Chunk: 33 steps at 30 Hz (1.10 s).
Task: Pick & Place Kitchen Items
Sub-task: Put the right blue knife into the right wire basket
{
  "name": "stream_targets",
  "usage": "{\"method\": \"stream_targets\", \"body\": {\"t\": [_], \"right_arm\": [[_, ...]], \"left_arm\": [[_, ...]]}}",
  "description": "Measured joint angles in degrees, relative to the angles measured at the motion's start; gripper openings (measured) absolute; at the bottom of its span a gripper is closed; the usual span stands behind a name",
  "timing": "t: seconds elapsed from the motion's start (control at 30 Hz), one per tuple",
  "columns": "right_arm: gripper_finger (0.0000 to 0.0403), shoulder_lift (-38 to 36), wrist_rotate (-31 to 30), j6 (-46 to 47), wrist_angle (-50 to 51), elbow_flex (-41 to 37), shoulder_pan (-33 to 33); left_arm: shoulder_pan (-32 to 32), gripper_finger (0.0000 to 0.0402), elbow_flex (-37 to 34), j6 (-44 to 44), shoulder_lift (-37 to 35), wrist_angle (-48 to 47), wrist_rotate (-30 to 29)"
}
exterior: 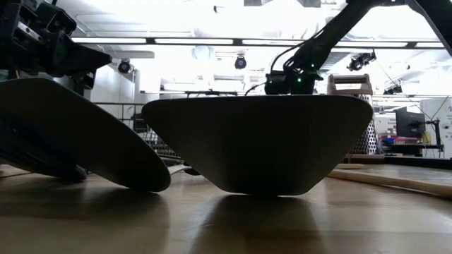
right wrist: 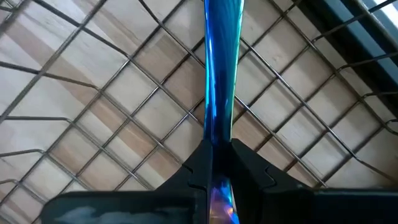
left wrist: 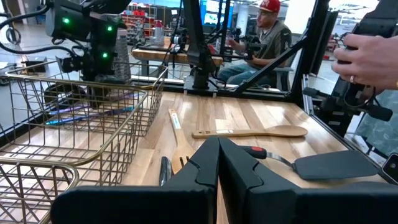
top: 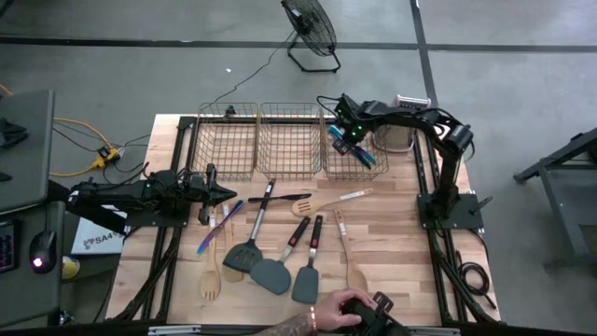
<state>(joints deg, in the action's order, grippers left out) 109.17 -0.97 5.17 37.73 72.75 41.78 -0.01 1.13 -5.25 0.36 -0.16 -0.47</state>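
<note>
High view: the right gripper (top: 347, 140) hangs over the rightmost of 3 wire baskets (top: 291, 173), its fingers pinched on a slim blue utensil (top: 362, 155) that slants down from the tips into that basket; the metal grater (top: 399, 133) stands just beyond the arm. The left gripper (top: 224, 193) waits raised at the table's left side, fingers pressed together, empty as far as I can tell, with the remaining utensils fanned out just ahead of its tips: 3 grey spatulas (top: 272, 273), wooden spoons (top: 312, 203), a wooden fork (top: 211, 280). A person's hand (top: 340, 313) rests at the near table edge. Low view: 2 spatula blades (exterior: 258, 144) fill the frame; the right arm is seen far behind, over the baskets, nothing more to read. Left wrist view: the left fingers (left wrist: 205, 165) meet with no gap, nothing between them; a wooden spoon (left wrist: 252, 132) and a spatula (left wrist: 323, 166) lie ahead on the table (left wrist: 236, 115). Right wrist view: the blue utensil (right wrist: 220, 68) runs straight out from the clamped pads, mesh floor (right wrist: 93, 93) close beneath. Judgement: step in hand is the placing. To do it well, lower until the utensil's far end nears the mesh, keep it inside the basket walls, part the fingers only then, and lift straight up so the tips do not snag a wire.
</note>
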Motion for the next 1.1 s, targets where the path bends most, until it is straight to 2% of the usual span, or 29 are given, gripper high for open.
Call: {"method": "stream_targets", "body": {"t": [0.33, 1.1], "right_arm": [[0.0029, 0.02, 0.14, 8.42, -1.4, -0.02, 0.01], [0.0029, 0.04, 1.2, 9.7, 0.14, -0.07, -0.02]], "left_arm": [[-0.01, 0.0003, 0.02, 0.01, -0.02, 0.0, 0.0], [0.0, 0.0003, 0.01, 0.01, 0.0, 0.01, 0.0]]}}
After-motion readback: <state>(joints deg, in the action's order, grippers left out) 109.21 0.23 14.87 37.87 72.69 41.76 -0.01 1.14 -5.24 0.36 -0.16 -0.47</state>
